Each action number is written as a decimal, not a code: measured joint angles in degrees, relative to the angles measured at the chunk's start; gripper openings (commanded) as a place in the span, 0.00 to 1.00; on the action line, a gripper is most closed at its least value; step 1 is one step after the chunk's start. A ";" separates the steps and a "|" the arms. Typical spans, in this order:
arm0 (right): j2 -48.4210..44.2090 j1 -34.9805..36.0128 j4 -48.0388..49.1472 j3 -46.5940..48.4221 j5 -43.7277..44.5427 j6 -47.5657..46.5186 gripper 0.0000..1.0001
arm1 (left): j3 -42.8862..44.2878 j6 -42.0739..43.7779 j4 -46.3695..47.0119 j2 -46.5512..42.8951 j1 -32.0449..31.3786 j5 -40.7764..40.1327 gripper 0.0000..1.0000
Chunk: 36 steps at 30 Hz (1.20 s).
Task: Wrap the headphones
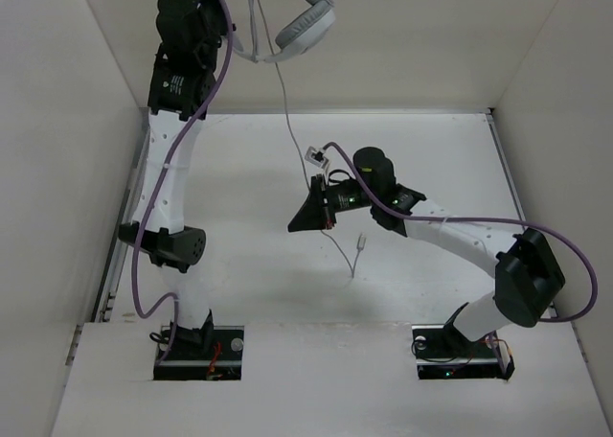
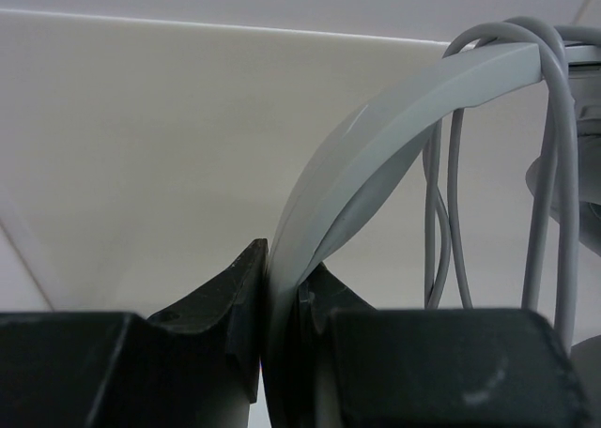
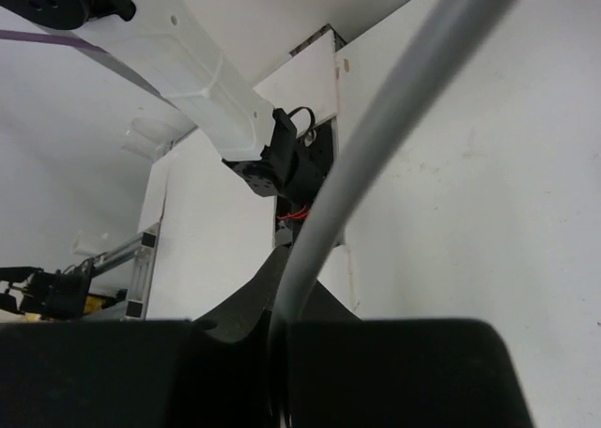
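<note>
The headphones [image 1: 308, 23] hang high at the back, held up by their grey headband [image 2: 413, 99]. My left gripper [image 2: 278, 264] is shut on that headband, which runs up and to the right from the jaws. Several loops of the thin grey cable [image 2: 554, 165] drape over the band. From there the cable [image 1: 290, 121] drops down to my right gripper [image 1: 308, 215], which hangs above the middle of the table. In the right wrist view the right gripper [image 3: 286, 282] is shut on the cable [image 3: 376, 156]. The plug [image 1: 360, 242] lies on the table just below.
White walls [image 1: 86, 121] close in the table on the left, back and right. The raised left arm [image 1: 168, 169] stands tall at the left with its purple cable [image 1: 144, 264] looping beside it. The right arm [image 1: 479, 241] stretches across the right half.
</note>
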 measured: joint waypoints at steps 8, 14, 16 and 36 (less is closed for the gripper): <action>1.88 1.79 -7.17 3.82 1.73 -5.44 0.00 | 0.02 -0.11 -0.57 1.29 -4.96 -1.20 0.02; 3.45 3.26 -11.23 6.12 3.26 -8.50 0.00 | 0.02 -0.28 -0.33 1.29 -6.64 -0.92 0.01; 3.43 3.76 -12.28 6.40 3.50 -9.64 0.00 | -0.02 -0.02 -0.22 1.29 -6.23 -1.22 0.01; 0.70 5.75 -41.70 33.16 18.40 -38.49 0.02 | -32.92 16.59 11.45 0.55 -10.01 -7.23 0.01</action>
